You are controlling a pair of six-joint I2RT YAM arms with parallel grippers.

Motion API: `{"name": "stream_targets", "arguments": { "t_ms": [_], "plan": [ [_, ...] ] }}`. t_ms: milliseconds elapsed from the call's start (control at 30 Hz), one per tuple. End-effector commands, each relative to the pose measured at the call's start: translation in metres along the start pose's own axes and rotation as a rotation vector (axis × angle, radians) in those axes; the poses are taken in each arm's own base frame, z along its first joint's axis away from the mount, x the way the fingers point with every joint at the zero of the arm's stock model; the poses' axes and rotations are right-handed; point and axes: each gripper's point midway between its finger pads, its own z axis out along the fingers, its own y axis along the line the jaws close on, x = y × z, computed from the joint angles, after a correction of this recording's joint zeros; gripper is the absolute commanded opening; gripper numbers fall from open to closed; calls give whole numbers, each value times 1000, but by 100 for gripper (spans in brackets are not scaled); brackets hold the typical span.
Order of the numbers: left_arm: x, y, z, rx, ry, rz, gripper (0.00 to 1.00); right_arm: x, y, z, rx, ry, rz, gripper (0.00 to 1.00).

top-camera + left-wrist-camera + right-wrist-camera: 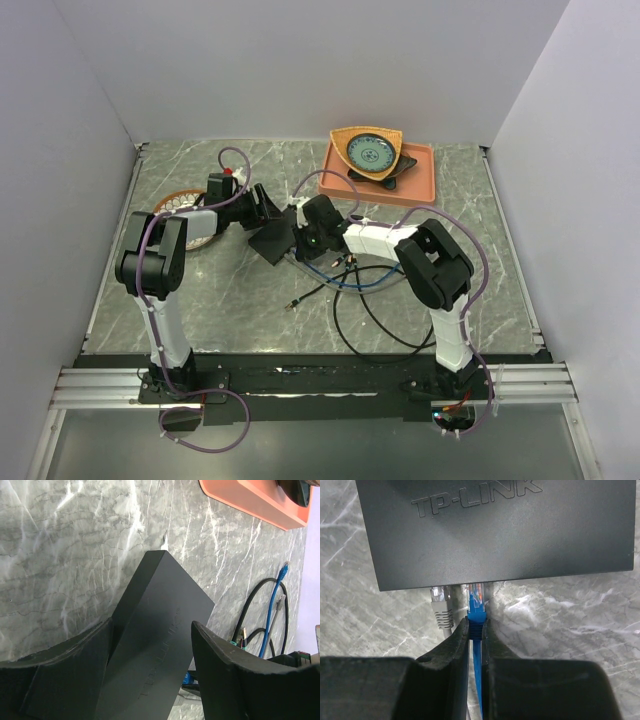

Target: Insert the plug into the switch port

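The matte-black switch (495,530) lies label up, and its near edge faces my right gripper (476,622). That gripper is shut on the ribbed boot of the blue plug (476,600). The plug's clear tip reaches under the near edge, where the switch port is hidden by the top face. A grey plug (439,607) sits at the same edge just to the left. My left gripper (151,625) reaches to the switch (155,645) from the other end, with one finger over its top face. From above, the switch (273,243) sits between my left gripper (262,212) and my right gripper (303,232).
An orange tray (410,185) holding a patterned bowl (367,152) stands at the back right. A wicker basket (180,205) sits partly under the left arm. Black, blue and grey cables (360,290) loop across the table in front of the right arm.
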Motion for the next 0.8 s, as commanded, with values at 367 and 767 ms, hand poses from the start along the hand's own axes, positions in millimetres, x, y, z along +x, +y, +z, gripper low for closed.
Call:
{"name": "stream_targets", "arguments": {
  "t_ms": [367, 767],
  "plan": [
    [2, -12, 2, 72, 17, 20, 68, -29, -11, 4, 43, -80, 1, 0],
    [2, -12, 3, 76, 21, 20, 67, -44, -15, -8, 79, -128, 0, 0]
  ]
}}
